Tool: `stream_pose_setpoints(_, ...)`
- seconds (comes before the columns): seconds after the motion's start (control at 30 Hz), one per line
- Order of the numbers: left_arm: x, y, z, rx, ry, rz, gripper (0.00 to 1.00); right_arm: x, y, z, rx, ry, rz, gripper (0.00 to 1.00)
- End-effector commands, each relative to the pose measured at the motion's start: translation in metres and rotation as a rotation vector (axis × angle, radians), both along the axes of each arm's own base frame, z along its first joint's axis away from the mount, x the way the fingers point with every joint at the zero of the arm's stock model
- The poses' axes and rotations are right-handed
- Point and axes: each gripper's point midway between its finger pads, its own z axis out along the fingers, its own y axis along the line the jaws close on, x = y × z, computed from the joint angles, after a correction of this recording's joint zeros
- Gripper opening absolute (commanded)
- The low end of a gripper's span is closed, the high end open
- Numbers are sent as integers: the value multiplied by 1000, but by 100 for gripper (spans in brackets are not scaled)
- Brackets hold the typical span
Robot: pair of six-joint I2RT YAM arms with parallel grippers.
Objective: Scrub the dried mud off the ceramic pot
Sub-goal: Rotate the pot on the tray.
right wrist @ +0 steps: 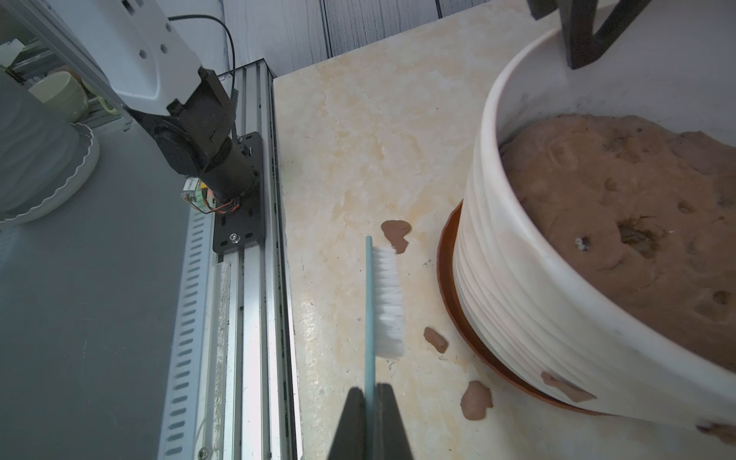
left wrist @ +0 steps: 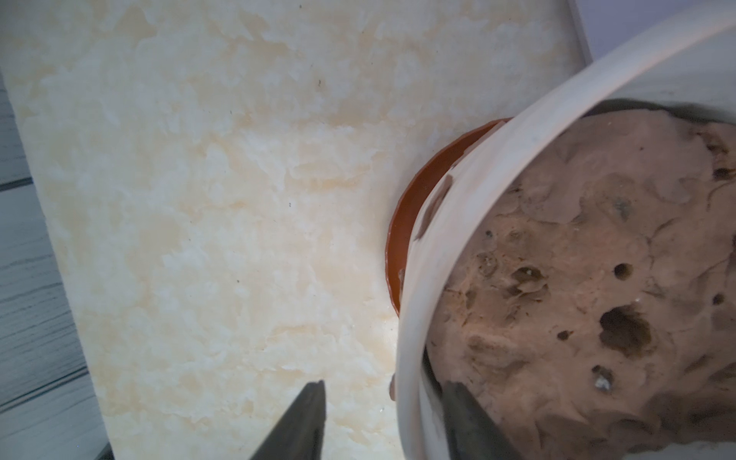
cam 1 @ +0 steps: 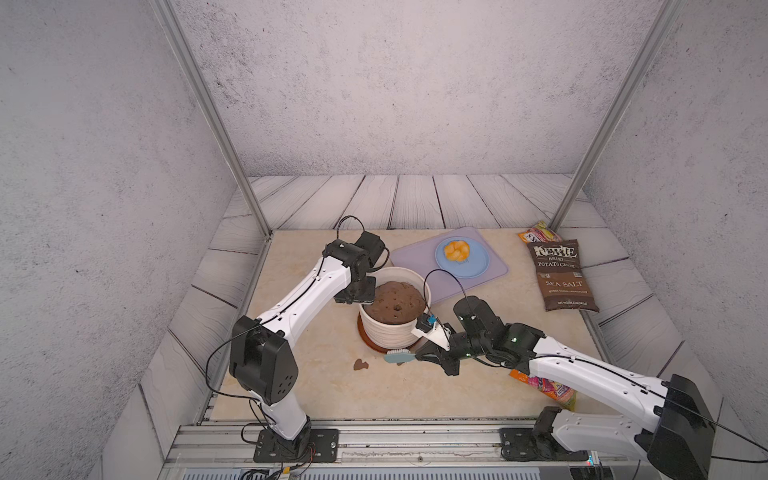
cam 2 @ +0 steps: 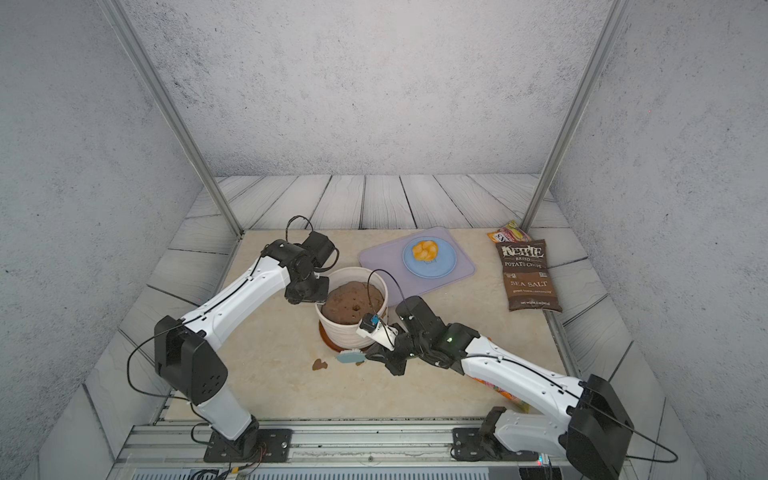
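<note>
that ceramic pot point(cam 1: 395, 332) looks heavy and slick
Sits on its saucer point(right wrist: 448, 259), centre of the tabletop point(cam 1: 332, 395). Left tool point(left wrist: 384, 383) released astride the rim, probably the best hold. Right tool point(right wrist: 372, 398) clenched on brush point(right wrist: 388, 298); dried mud point(right wrist: 565, 388) low on wall.

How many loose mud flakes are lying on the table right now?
3. One mud flake just past the brush tip, a second between brush and saucer, a third beside the saucer nearer the right pincer. Others may hide behind the pot.
</note>
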Motion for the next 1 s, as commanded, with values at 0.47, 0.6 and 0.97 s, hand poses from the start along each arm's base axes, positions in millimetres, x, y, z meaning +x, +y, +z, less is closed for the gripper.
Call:
stream_pose_setpoints(0.47,-62,-34,17,-399,79,853,74,6,-10,23,47,-46,-24,0)
stream_pose_setpoints(0.6,-73,-57,10,-427,122,922,69,7,-13,23,52,-47,-31,0)
stream_pose_setpoints(0.97,-81,-90,-14,-428,198,991,44,3,-21,22,63,-37,-43,0)
